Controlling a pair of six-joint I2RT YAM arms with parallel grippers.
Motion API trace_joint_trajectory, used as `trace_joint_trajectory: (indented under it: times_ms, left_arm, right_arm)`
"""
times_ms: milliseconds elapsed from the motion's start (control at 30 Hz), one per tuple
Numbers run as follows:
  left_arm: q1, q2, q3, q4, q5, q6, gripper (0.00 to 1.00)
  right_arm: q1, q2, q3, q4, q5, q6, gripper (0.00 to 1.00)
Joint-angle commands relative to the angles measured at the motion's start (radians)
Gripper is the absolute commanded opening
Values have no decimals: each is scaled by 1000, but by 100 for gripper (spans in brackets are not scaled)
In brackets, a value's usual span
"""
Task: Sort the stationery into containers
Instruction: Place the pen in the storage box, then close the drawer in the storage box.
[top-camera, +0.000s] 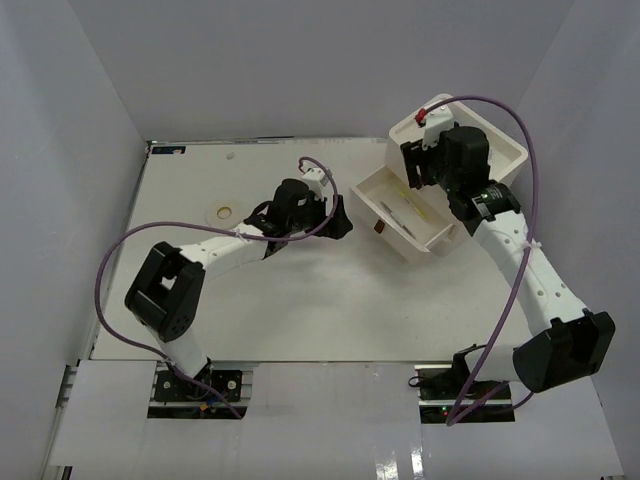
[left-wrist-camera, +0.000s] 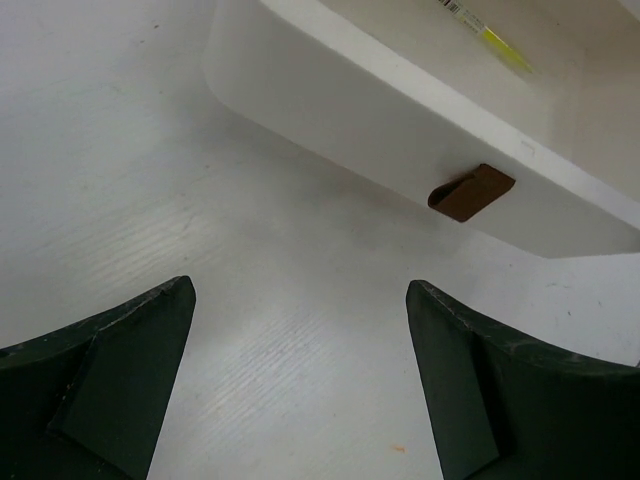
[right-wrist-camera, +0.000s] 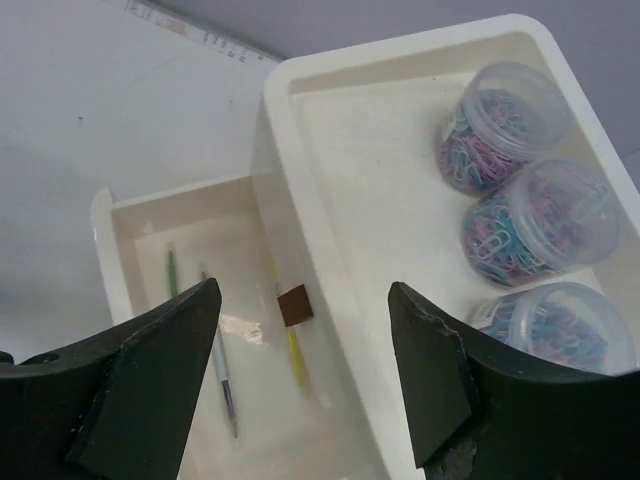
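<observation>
Pens (right-wrist-camera: 222, 372) in open drawer (right-wrist-camera: 112, 225), three paperclip jars (right-wrist-camera: 540, 222) in tray top (right-wrist-camera: 370, 170)

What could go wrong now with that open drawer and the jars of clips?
The left gripper, open beside the brown handle, might nudge the pulled-out drawer crooked instead of straight in. The right gripper hangs open above the front edge of the white box, beside the three jars; bumping them could tip one. The tape ring lies alone on the table and could get forgotten.

White table (top-camera: 300, 300); grey walls (top-camera: 70, 150)
</observation>
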Motion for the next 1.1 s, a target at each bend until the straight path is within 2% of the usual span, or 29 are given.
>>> trace_joint_trajectory:
  times_ms: [0,100,267,567,867,967,1067]
  left_arm:
    - [-36,51,105,44,-50,43,97]
    - [-59,120,162,55,-66,57,96]
    - [-85,230,248,55,-89,94,95]
    - [-114,392,429,63,-98,120,95]
    - [-180,530,581,167,-132,121,95]
    - [-189,550,585,211,-158,98,95]
    - [-200,521,526,311,-161,121,95]
  right_arm:
    - [-104,25,38,13,-137,103,74]
    - [-172,71,61,15,-242,155,72]
    - [-213,140,80,13,-345,183,70]
    - [-224,164,66,-37,-489,179,60]
    - [-224,178,67,-67,-566,194,54]
    - [-224,192,77,-73,-583,203,45]
    - [-224,204,87,-90,-581,194,34]
